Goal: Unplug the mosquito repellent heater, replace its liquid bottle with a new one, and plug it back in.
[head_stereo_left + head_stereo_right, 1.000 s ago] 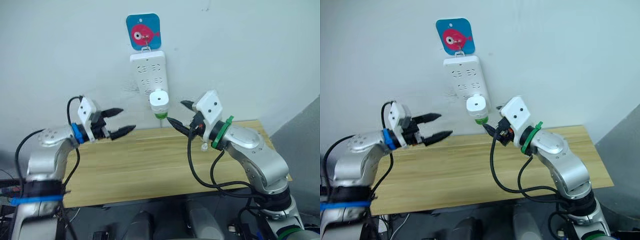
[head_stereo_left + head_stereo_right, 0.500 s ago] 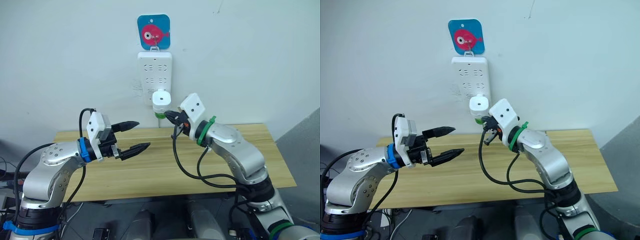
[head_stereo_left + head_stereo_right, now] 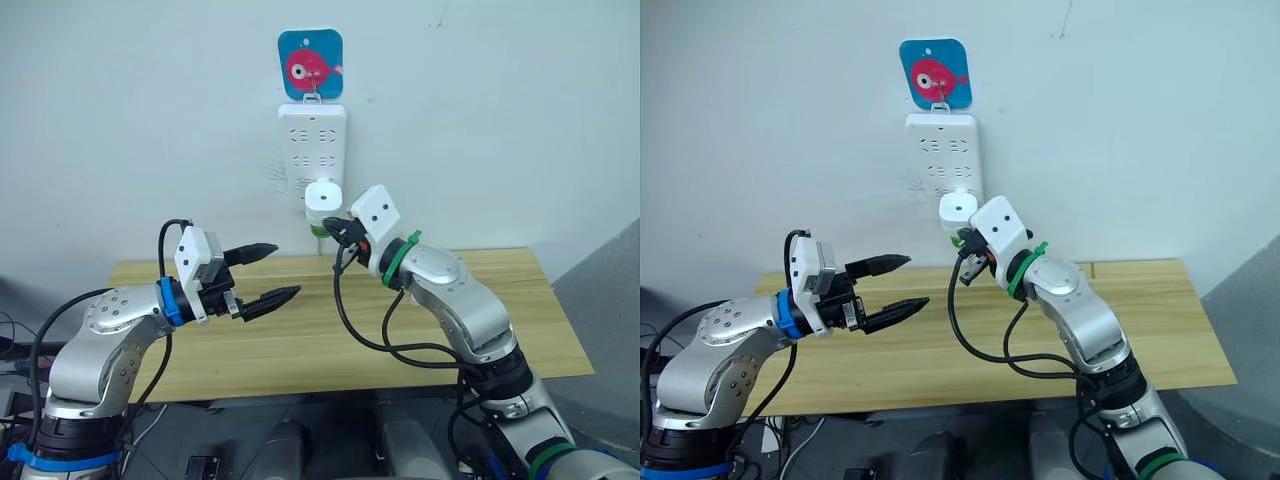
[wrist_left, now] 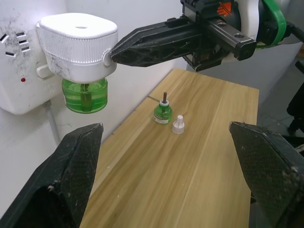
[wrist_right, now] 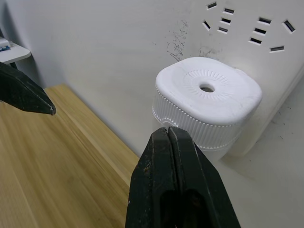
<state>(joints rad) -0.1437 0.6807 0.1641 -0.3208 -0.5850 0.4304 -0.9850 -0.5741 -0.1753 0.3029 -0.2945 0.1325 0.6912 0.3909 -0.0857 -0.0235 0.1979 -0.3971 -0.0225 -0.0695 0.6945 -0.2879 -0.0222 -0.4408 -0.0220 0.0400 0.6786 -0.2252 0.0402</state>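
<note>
The mosquito repellent heater [image 3: 323, 197] is a white rounded unit plugged into the wall power strip [image 3: 312, 140]. A green liquid bottle [image 4: 85, 95] hangs under it. My right gripper [image 4: 112, 56] is shut on nothing, its tip against or just short of the heater's ribbed side [image 5: 199, 128]. On the table stands a small green bottle [image 4: 162, 113] with a brown wick, and a white cap [image 4: 178, 124] beside it. My left gripper [image 3: 273, 271] hovers open over the table, left of the heater and lower, holding nothing.
The wooden table [image 3: 300, 340] stands against the white wall. A blue plaque with a pink fish [image 3: 311, 64] carries the hook from which the strip hangs. A cord [image 4: 51, 126] drops from the strip toward the table. Black cables loop under my right arm [image 3: 450, 300].
My right gripper went from open to shut and reached up to the heater's side. The left arm swung a little inward and stayed open. The camera shifted.
</note>
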